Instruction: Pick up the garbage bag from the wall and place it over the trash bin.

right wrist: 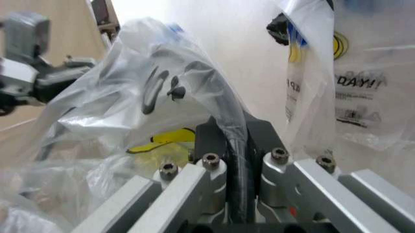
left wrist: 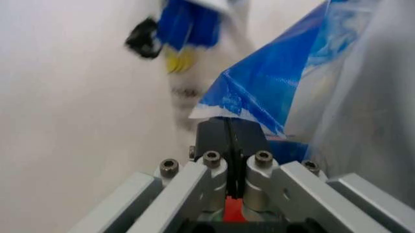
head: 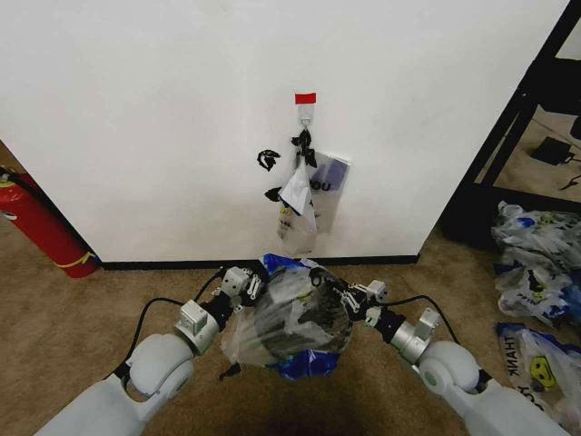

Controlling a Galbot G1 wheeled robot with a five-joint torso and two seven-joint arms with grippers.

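Head view: both arms reach forward over brown carpet, meeting low in front of the white wall (head: pixel 182 118).

Garbage bag (head: pixel 290 318): see-through, crinkly, blue patches and dark print. It is stretched between the two grippers and draped over the trash bin (head: pixel 292 329), whose dark mesh shows through the plastic. A blue edge of the bag hangs below the bin on the near side. Bag and bin sit on the floor well short of the black baseboard (head: pixel 182 264).

Left gripper (head: pixel 256 283): at the bag's left upper edge. In the left wrist view its fingers (left wrist: pixel 217 138) are pressed together with a blue-and-white fold of the bag (left wrist: pixel 272 87) pinched at the tips.

Right gripper (head: pixel 334 289): at the bag's right upper edge. In the right wrist view the fingers (right wrist: pixel 266 138) are closed on a bunched strand of clear plastic; the bag (right wrist: pixel 149 92) balloons away from them toward the left gripper (right wrist: pixel 77 73) farther off.

Wall: red tape strip (head: pixel 305 97) with a small hook (head: pixel 306 116) under it. Whitish printed bags (head: pixel 309 195) hang from the hook, well above the bin.

Surroundings: red fire extinguisher (head: pixel 41 222) at the wall's left end; black shelf frame (head: pixel 517 118) to the right; heap of printed bags (head: pixel 540 291) on the carpet at the far right, well apart from the bin.
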